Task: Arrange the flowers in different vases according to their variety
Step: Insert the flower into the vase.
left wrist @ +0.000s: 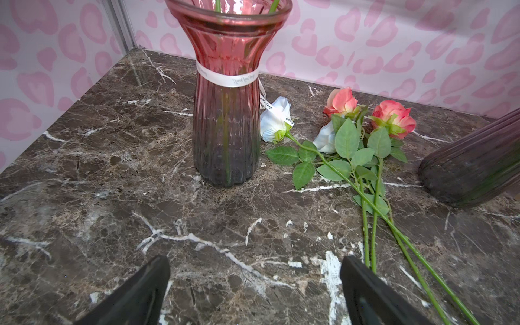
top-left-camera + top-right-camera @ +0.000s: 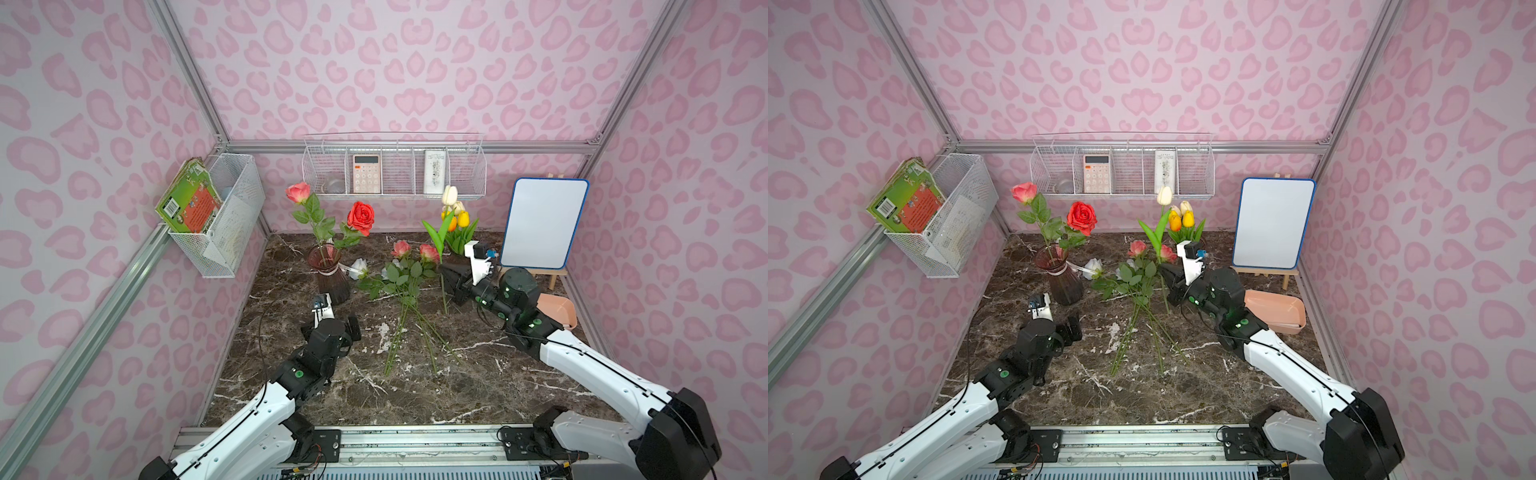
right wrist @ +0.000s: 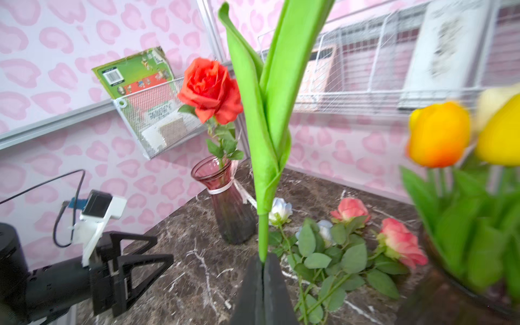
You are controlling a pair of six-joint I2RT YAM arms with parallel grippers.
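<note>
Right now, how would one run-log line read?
left jaws: open, empty | right jaws: shut on cream tulip | banded vase: holds pink rose, red rose | table: four loose roses

left arm (image 2: pixel 266 403): reaching forward, elbow bent, wrist low | left pincer (image 1: pixel 256 261): jaws wide apart, aimed forward | right arm (image 2: pixel 582 357): stretched forward and inward, wrist raised | right pincer (image 3: pixel 264 260): jaws pressed together on the tulip (image 3: pixel 263 230) stem, holding it upright
</note>
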